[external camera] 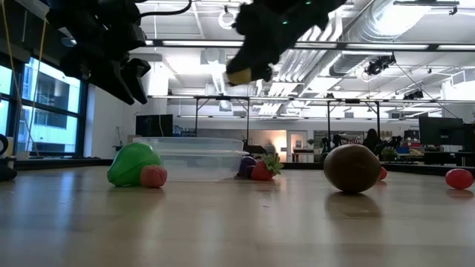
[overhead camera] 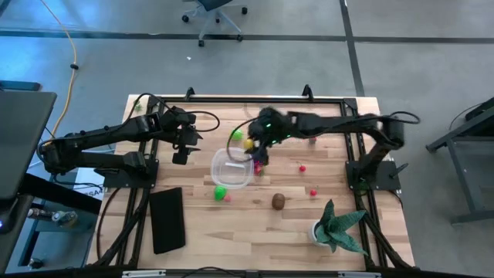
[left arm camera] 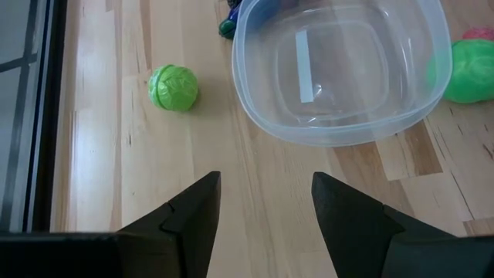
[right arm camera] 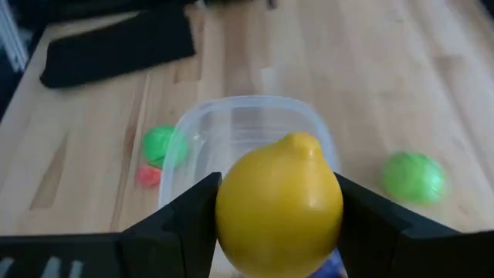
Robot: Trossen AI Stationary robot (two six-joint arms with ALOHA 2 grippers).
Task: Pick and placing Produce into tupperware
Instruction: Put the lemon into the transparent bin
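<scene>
The clear tub (overhead camera: 231,170) sits flat on the wooden table, near its middle. My right gripper (overhead camera: 258,147) hovers over the tub's right rim, shut on a yellow lemon (right arm camera: 279,202). My left gripper (left arm camera: 266,181) is open above bare wood just left of the tub (left arm camera: 340,69), touching nothing. A green ball (left arm camera: 173,86) lies on the table at the tub's far side. A green fruit (overhead camera: 221,191) and a small red one (overhead camera: 228,198) lie against its near side. A brown kiwi (overhead camera: 278,201) and two red pieces (overhead camera: 302,167) rest farther right. My right gripper pinches the lemon between its two fingers (right arm camera: 189,216), one on each side of its widest part (right arm camera: 228,208). The fingers come from above, pointing down. The lemon (external camera: 239,74) is lifted well clear of the table, above the height of the tub's rim (external camera: 197,141).
A flat black slab (overhead camera: 167,220) lies near the table's near left corner. A spiky green potted plant (overhead camera: 336,228) stands at the near right. A strawberry (external camera: 261,169) and a purple piece (external camera: 247,166) rest by the tub's right side. Bare wood spans the near middle.
</scene>
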